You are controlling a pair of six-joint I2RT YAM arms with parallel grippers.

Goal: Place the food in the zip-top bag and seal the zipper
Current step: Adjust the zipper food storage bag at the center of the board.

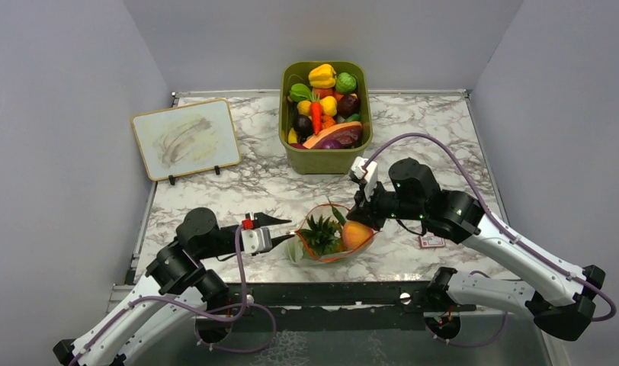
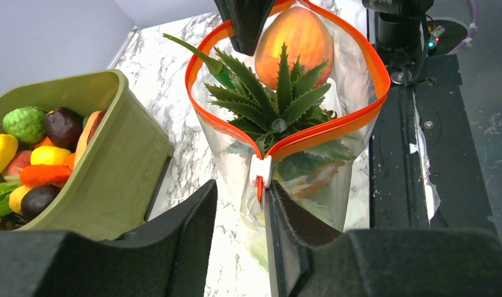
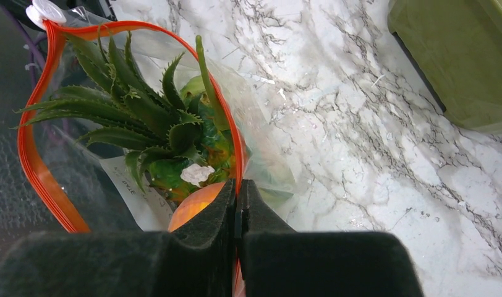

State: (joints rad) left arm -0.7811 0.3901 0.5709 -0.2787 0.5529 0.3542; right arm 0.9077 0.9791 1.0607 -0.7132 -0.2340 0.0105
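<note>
The clear zip-top bag point(image 1: 333, 242) lies near the front edge with its mouth open in a loop. The orange-red zipper point(image 2: 335, 127) has a white slider point(image 2: 260, 170). Inside are the orange bumpy fruit's green leafy top point(image 2: 279, 99) and the round orange-peach fruit point(image 2: 295, 37). A pale green shape point(image 3: 191, 88) shows behind the leaves. My left gripper point(image 2: 239, 192) is open. The slider end of the bag sits by the tip of its right-hand finger point(image 2: 282, 216). My right gripper point(image 3: 238, 197) is shut on the zipper strip at the far end of the mouth.
The olive-green bin point(image 1: 325, 156), full of toy produce, stands behind the bag and shows in the left wrist view point(image 2: 112, 167). A small whiteboard point(image 1: 186, 137) stands at the back left. A small pink card point(image 1: 431, 241) lies right of the bag. The table's dark front rail point(image 2: 421, 142) is close by.
</note>
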